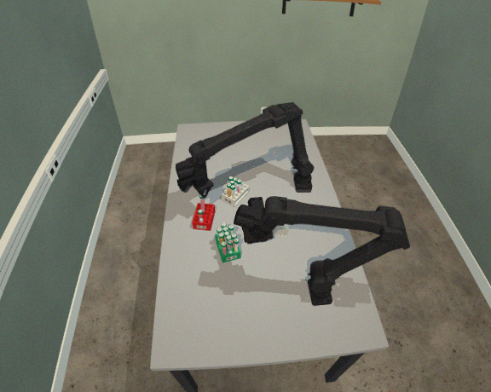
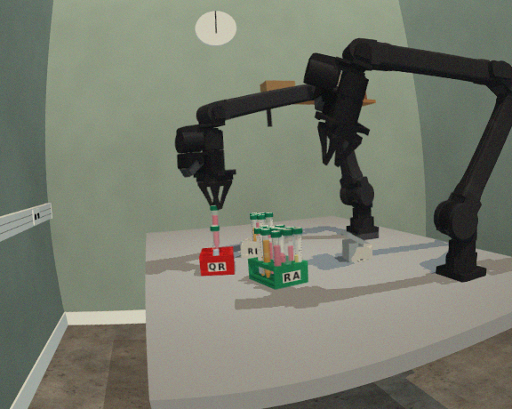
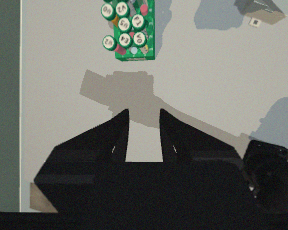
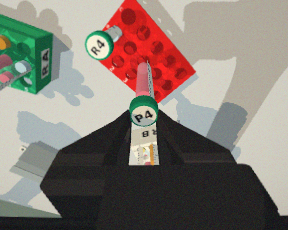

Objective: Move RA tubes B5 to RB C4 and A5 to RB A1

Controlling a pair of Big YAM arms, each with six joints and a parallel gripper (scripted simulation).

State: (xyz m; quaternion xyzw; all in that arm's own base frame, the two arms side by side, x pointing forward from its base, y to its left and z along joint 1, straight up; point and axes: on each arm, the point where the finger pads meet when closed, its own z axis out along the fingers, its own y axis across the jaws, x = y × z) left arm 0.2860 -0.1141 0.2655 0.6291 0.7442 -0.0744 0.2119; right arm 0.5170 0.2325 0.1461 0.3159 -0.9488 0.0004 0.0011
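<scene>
My right gripper is closed down on the pink tube marked P4, pinched near its green cap, fingers only a little apart. The tube is roughly upright over the red QR rack; can't tell how deep its lower end sits. In the same rack stands the R4 tube, green cap up, apart from my fingers.

My left gripper is partly open, nothing in it, up high on the arm-base side of the green rack.

Green RA rack: on the table near the red one, crowded with green-capped tubes, pink and amber contents visible. Can't read wells A5 or B5 well enough to say if they're filled, or if P4 came from there.

White RB rack: on the same side of red as green, some capped tubes standing toward one end, amber and pink among them. C4 and A1 not readable.

Pale box on the table, apart from the racks. Round clock on the back wall.
</scene>
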